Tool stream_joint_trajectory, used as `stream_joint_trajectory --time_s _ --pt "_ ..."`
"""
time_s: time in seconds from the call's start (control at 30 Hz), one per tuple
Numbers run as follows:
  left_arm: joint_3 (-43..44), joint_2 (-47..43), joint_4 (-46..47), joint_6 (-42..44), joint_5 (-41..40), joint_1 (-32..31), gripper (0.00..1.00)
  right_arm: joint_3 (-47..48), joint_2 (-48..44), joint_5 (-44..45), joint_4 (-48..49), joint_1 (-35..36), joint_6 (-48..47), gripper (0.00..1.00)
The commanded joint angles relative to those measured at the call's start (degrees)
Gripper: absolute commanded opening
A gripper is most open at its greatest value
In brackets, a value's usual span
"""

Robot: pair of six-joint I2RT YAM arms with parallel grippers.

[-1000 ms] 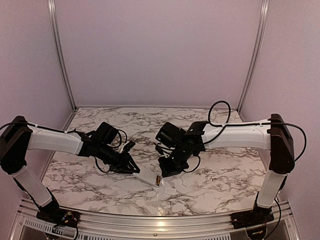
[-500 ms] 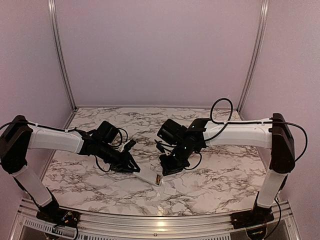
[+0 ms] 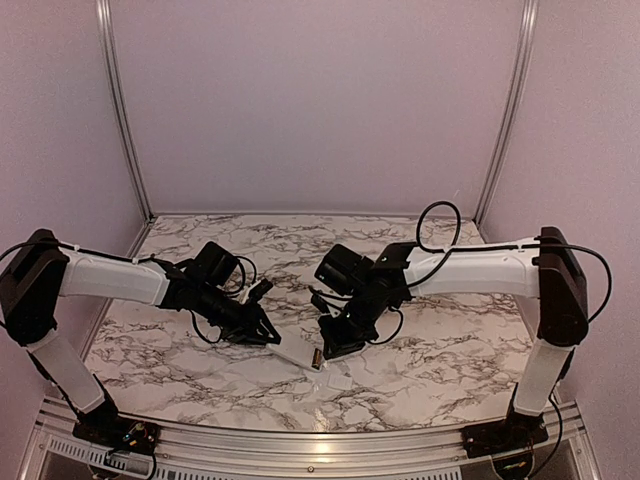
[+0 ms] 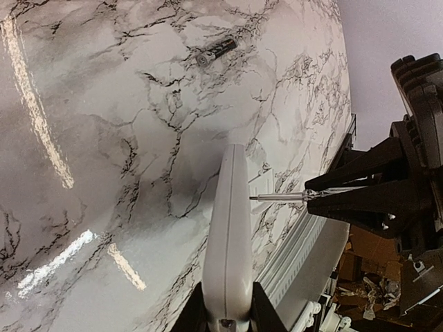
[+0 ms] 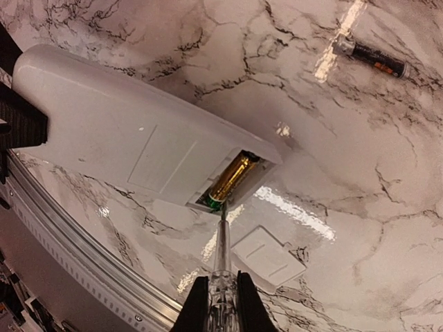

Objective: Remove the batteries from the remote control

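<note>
the left end effector (image 4: 227, 312) grips one end of the remote control (image 5: 131, 138), holding it over the surface (image 5: 360, 180). the right end effector (image 5: 218, 308) is clamped on a slim tool (image 5: 221, 242) whose tip meets the gold battery (image 5: 232, 178) seated in the remote control; a loose battery (image 5: 370, 57) lies well apart on the surface.

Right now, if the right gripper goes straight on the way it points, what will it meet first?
Probably the battery in the open recess of the remote control: the tool held in the right gripper points at its near end.
</note>
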Motion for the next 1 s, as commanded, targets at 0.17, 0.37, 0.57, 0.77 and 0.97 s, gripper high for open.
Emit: stream_joint_trajectory --time_s 0.17,0.37,0.57,0.77,0.97 --pt "-0.14 3.25 -3.99 2.65 -4.78 0.28 0.00 -4.14 -1.73 -1.37 6.37 -1.99 1.68 0.00" --pt "-0.13 4.47 -4.26 3.28 -4.25 0.35 0.00 -8.31 -4.37 -3.81 11.74 -3.59 2.94 0.00" --pt "-0.36 5.58 -4.16 3.34 -3.52 0.45 0.00 -14.33 -7.85 -7.23 19.05 -5.04 4.63 0.00" --pt "-0.97 6.23 -4.16 3.30 -3.65 1.09 0.00 -18.11 -11.20 -7.66 22.00 -6.38 6.09 0.00" --pt "-1.22 6.71 -3.98 3.24 -3.82 1.34 0.00 -18.49 -12.44 -8.19 23.03 -6.41 6.52 0.00"
